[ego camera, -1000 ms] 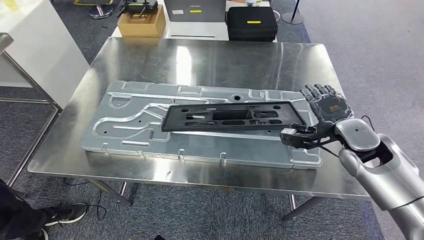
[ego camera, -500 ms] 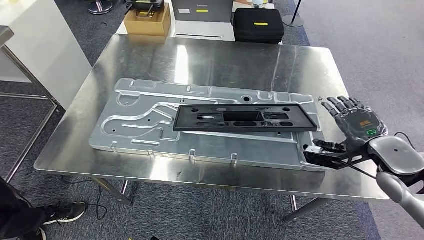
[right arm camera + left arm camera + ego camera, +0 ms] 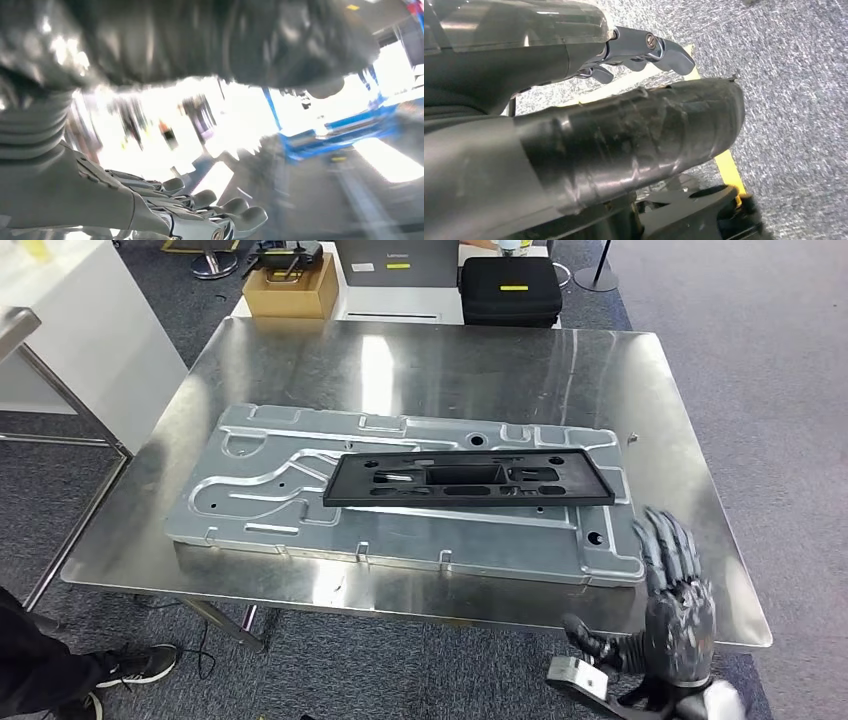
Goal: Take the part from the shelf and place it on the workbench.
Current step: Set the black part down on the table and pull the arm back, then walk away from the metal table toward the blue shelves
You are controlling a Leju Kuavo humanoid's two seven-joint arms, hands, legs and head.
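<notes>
Right hand at five o'clock in the head view, off the near edge of the workbench, fingers spread apart and holding nothing. Black part lying flat on the silver contoured plate at table centre, well apart from the hand, at its eleven o'clock. Left hand seen against grey carpet in its wrist view, fingers curled; whether they close fully cannot be told
</notes>
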